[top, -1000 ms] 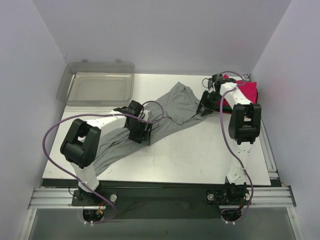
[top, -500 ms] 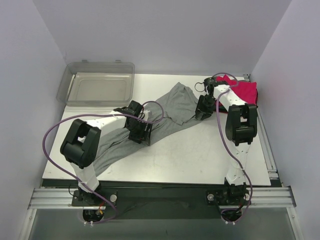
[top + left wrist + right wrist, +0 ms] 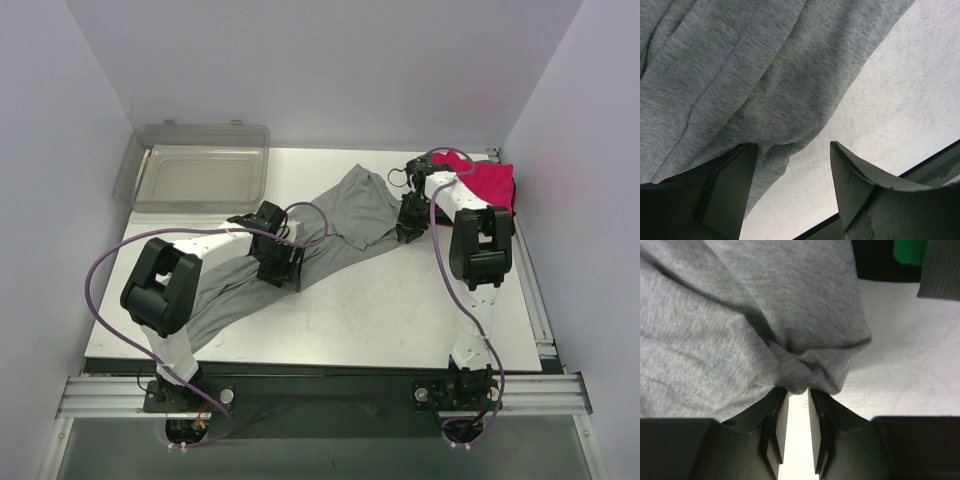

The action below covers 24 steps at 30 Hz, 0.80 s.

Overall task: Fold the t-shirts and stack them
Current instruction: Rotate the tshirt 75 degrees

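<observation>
Overhead, both arms reach forward: the left gripper [image 3: 792, 147] is spread wide over the grey t-shirt [image 3: 350, 212] lying diagonally on the table [image 3: 400, 300], while the right gripper [image 3: 797, 390] pinches its puckered edge, partly hiding the pink-red folded shirt [image 3: 492, 182].

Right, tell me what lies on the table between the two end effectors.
The grey t-shirt, crumpled in a diagonal band, reaches from the left end effector to the right end effector; the top view shows it.
</observation>
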Each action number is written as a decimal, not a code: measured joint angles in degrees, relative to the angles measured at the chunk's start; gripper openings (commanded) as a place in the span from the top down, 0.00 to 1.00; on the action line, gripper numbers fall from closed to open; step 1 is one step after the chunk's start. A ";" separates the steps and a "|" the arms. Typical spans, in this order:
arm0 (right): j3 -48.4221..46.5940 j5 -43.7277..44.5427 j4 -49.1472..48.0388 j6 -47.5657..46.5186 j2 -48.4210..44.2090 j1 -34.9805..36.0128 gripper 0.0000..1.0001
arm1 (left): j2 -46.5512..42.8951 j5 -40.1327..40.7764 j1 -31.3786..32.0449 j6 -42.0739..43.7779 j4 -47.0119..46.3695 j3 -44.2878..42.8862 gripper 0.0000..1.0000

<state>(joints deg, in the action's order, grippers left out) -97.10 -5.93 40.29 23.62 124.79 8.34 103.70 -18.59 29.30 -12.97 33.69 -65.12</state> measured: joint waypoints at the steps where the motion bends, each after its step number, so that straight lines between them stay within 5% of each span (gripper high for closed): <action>1: -0.48 0.20 0.17 -0.13 0.57 0.00 0.84 | 0.00 0.00 0.02 0.04 0.00 0.00 0.28; 7: -2.36 0.50 0.37 -0.11 1.86 -0.22 0.97 | 0.00 0.35 0.09 0.15 0.09 0.00 0.28; 24: -11.82 -2.89 2.23 0.63 3.06 -7.67 0.98 | 0.79 2.16 0.68 0.11 1.53 -1.18 0.28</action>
<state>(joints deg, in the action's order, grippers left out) -108.92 -8.82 42.52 24.25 127.85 0.67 104.49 -16.43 29.98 -12.86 35.22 -66.30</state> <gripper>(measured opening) 0.047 0.709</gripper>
